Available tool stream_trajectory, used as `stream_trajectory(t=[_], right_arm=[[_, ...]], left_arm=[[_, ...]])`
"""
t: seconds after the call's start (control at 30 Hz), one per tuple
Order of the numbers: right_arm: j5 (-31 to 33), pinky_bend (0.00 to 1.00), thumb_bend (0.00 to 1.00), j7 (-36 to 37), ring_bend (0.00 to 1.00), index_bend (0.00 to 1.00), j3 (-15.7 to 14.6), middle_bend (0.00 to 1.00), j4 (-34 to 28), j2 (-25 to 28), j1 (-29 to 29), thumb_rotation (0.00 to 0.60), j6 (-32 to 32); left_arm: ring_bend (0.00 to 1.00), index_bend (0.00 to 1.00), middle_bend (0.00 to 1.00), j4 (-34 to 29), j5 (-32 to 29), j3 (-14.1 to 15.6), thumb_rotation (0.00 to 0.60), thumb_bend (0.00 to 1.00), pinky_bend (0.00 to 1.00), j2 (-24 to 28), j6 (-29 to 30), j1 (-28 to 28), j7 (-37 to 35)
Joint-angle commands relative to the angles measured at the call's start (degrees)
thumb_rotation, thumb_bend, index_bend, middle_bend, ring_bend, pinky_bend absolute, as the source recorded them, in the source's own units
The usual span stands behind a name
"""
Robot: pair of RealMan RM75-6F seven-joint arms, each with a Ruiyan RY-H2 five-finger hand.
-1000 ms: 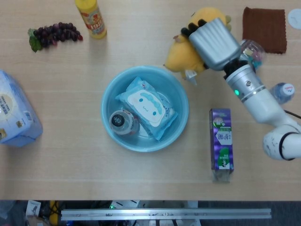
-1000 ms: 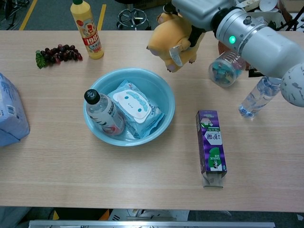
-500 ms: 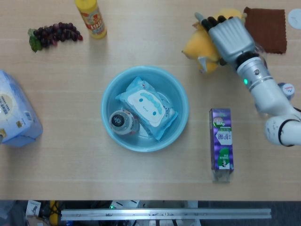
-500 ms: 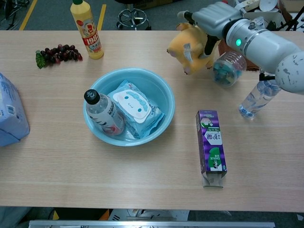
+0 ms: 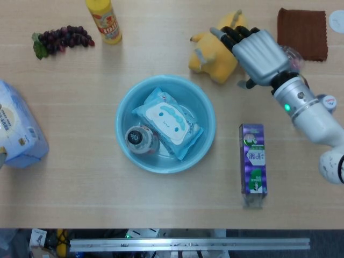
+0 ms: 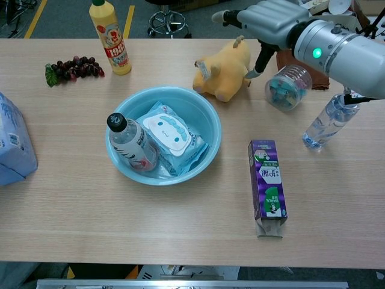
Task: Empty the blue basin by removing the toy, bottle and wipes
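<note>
Now the desk [image 5: 80,188] carries everything, and the right robot hand [image 5: 257,47] hovers over its far right part, fingers spread and holding nothing; only a fingertip of the left robot hand shows, at the left edge of the head view. Well to the left of that robot hand and nearer the robot sits the blue basin [image 5: 207,115], with the wipes [image 5: 167,122] and the bottle [image 5: 141,141] inside it, the bottle against the near-left wall. Near and slightly right of the robot hand lies a purple carton [image 5: 252,164]. Just beside its fingertips on the left, the yellow toy [image 5: 215,55] lies on the desk outside the basin.
</note>
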Motion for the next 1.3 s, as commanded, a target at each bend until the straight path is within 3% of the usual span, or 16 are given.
stream_trajectory(t=[0.03,0.43,0.73,1.03,1.3], right_arm=[[-4.32,0.38,0.00,3.28,0.19,0.00,-1.17,0.16,-3.36,1.98,-1.65,0.600,-0.03],[-12.45,0.38,0.00,13.78,0.19,0.00,-2.33,0.18,-8.16,4.13,-1.78,0.600,-6.71],[-17.43,0.38,0.00,13.72,0.19,0.00,-2.48,0.19,-10.07,7.43,-4.54,0.600,-1.00],[-17.17,0.38,0.00,13.35,0.19,0.00,-0.77,0.19,-13.36,14.84,-8.98,0.600,6.39],[-17.60,0.38,0.00,15.10,0.19,0.00,-0.52,0.19,-14.76,19.14,-12.18,0.600,8.92]], left_arm=[[0.06,0.16,0.17,0.09,-0.06,0.06,0.600,0.25,0.21,0.10,-0.04,0.04,-0.11],[0.06,0.16,0.17,-0.37,0.06,0.29,0.600,0.25,0.21,0.47,-0.33,0.01,-0.13],[0.06,0.16,0.17,-0.96,2.50,1.32,0.600,0.25,0.21,1.86,-3.59,-1.95,-2.11],[0.08,0.15,0.16,-1.02,6.46,2.22,0.600,0.25,0.21,1.41,-12.41,-8.80,-11.42],[0.09,0.06,0.13,1.15,9.01,2.88,0.600,0.25,0.23,-2.31,-20.38,-16.64,-25.25]])
